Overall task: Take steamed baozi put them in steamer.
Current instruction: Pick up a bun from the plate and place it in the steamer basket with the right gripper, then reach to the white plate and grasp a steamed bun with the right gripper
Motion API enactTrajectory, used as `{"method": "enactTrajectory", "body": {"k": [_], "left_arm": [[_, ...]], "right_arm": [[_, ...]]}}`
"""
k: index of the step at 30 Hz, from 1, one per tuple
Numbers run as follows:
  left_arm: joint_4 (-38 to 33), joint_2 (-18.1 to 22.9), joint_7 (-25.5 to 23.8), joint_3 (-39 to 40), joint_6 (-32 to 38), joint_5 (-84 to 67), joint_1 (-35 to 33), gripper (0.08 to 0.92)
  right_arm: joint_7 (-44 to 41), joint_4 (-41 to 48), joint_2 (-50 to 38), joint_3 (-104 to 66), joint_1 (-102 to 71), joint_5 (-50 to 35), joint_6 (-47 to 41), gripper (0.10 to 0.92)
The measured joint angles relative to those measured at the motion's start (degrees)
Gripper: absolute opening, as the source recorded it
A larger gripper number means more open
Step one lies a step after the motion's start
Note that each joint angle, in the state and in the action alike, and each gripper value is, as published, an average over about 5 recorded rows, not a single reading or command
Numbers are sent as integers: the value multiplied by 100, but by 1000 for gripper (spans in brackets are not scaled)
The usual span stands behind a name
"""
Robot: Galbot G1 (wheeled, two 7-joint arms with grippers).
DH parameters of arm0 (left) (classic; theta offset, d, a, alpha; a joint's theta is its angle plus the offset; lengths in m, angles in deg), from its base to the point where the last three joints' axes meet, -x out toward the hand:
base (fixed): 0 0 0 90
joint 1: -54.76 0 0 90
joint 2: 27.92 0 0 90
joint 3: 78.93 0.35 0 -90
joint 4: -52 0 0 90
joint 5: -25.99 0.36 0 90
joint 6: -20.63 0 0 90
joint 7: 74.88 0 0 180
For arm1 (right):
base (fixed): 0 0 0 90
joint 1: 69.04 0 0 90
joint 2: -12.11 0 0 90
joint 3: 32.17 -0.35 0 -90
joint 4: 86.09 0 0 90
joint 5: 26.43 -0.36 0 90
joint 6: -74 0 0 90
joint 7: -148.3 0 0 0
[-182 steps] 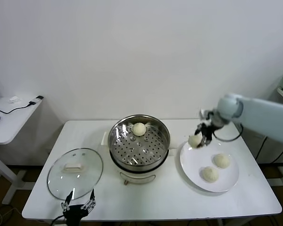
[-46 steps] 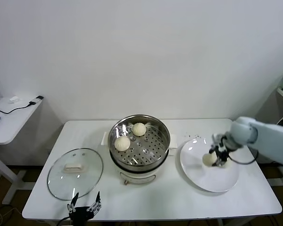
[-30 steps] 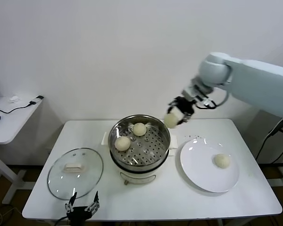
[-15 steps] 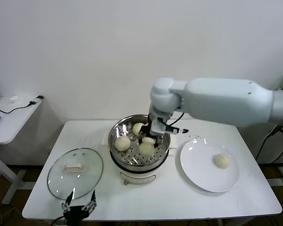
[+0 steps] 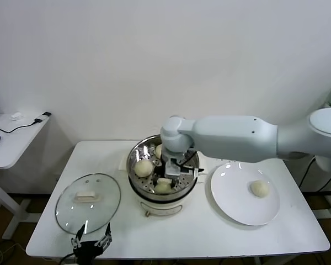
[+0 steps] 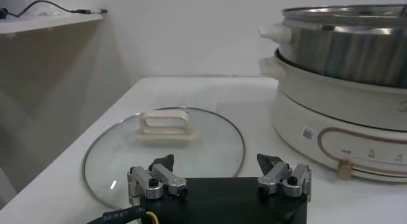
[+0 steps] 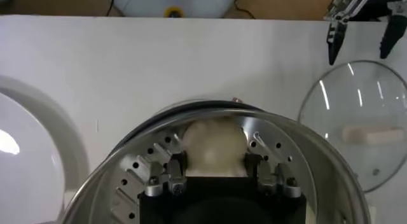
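The steamer stands mid-table on its white pot base. My right gripper reaches down into it, and its fingers hug the sides of a steamed baozi that rests low over the perforated floor near the front. A second baozi lies at the steamer's left. Another one at the back is partly hidden by my arm. One baozi sits on the white plate. My left gripper hangs open at the table's front edge, holding nothing.
A glass lid with a white handle lies flat left of the steamer, just beyond my left gripper. The steamer's steel wall rises to that gripper's right. A side table with cables stands at the far left.
My right arm swung in from above the steamer's right rim and lowered the baozi into the basket's front part. The left arm stayed put.
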State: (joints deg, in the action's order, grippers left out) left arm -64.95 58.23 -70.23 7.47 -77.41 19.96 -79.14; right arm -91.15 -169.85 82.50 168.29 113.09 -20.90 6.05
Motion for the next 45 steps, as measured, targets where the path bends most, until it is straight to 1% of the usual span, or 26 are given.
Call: {"method": "enactTrajectory", "body": {"k": [5,9,17,24,29,33,39,45], "left_arm": [[-14,0,10,12,0,2,-3,823],[-17,0,26,27,1,20,-3,823],[-10,0,27,67,23,71,-18,823],[-7,2,17,116,39,85,-4,823],[20,-27,11,101,51,67,6,823],[4,-59,-4,62,53,16,43,823],[-47,-77,-46,-3,95,-72,96,823],[-24,-58,-101,-13,191,-110,110,823]], "right_arm": [[29,73,35,1,-36,-22,84,770],[49,112,29,-22,-17,-114,167,818],[-244,222,-215,-150,381,-564,304,823],[-576,763,-715,-201,1023,-1263,177,823],[-772,1103,-1260,49,1509,-1946,-352,823],[-853,1219,-1833,505,1731,-2277,-854,823],[-826,1305,-2739,1000,1621,-2498,-1568,823],[-649,1478,-3431,888,950,-2533,-2197,823]]}}
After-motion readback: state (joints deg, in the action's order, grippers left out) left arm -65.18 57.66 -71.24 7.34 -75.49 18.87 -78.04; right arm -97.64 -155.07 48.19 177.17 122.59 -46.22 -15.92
